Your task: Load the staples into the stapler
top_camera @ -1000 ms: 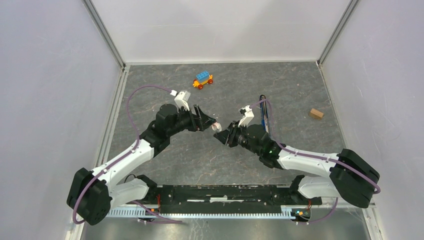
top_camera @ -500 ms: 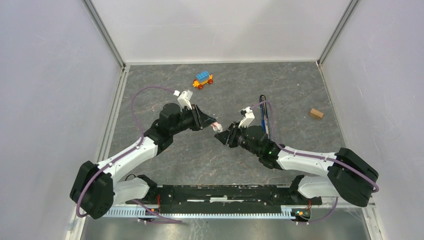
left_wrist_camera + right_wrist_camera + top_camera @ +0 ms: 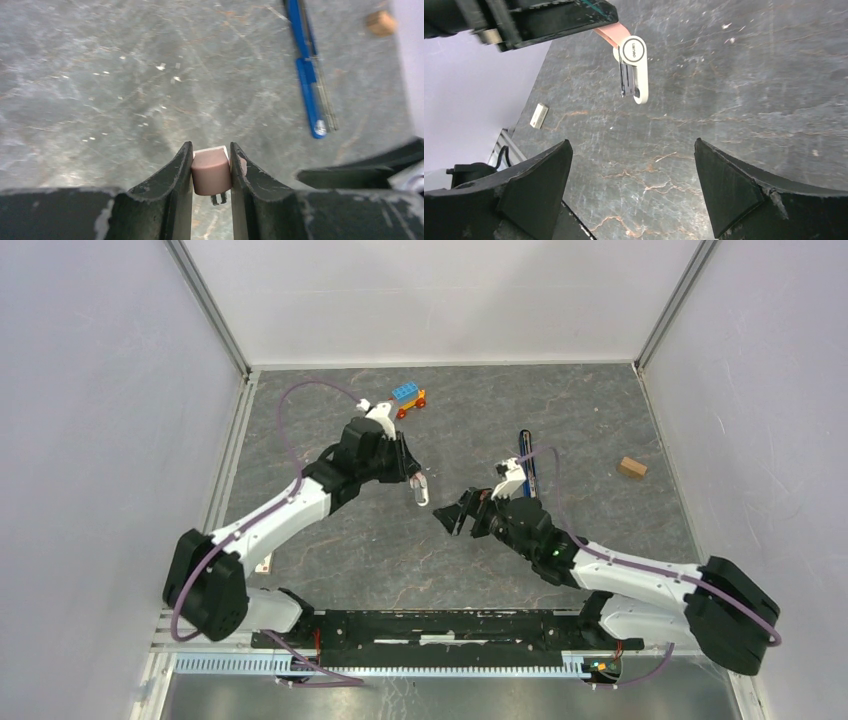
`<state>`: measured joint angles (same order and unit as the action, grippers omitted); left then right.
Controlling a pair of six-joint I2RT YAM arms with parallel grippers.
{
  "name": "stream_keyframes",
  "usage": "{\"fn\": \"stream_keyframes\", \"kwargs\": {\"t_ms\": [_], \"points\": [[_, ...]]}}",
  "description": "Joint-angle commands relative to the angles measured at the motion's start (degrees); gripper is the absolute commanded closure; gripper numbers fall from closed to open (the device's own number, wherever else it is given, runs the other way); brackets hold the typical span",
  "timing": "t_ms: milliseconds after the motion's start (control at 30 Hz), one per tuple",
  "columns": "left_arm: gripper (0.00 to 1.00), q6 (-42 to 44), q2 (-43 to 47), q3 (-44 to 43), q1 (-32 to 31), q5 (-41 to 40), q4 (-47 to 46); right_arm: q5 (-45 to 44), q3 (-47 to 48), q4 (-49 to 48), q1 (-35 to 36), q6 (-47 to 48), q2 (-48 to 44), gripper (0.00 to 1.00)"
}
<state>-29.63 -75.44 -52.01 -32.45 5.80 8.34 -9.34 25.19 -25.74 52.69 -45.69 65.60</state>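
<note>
Your right pincer (image 3: pixel 632 145) has just spread wide, so the pink-and-white stapler, pinched endwise only by your left pincer (image 3: pixel 211 150), could twist loose.

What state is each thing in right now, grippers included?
left gripper: shut on the small pink-and-white stapler.
small pink-and-white stapler: clamped between the left fingers, thin metal parts sticking out below.
right gripper: open wide, empty.
blue object: lying on the table, untouched.
toy car: upright on its wheels.
brown block: lying to the right of the blue object.
</note>
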Motion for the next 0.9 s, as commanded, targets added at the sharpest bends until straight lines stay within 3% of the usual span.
{"fn": "stream_keyframes", "kwargs": {"t_ms": [0,433,867], "points": [[0.86,9.4,-6.5,-7.9,1.0,-10.5,9.0,-6.3,-1.7,4.6,-0.6,4.0,-6.8,0.02],[0.84,-1.2,-26.6,-22.9,4.0,-16.6,13.8,-15.6,-2.5,16.5,-2.2,11.3,-19.7,0.02],[0.72,-4.9,-33.0,-26.1,4.3,-19.4,17.8,-15.8,-2.9,18.7,-4.2,12.2,-22.9,0.02]]}}
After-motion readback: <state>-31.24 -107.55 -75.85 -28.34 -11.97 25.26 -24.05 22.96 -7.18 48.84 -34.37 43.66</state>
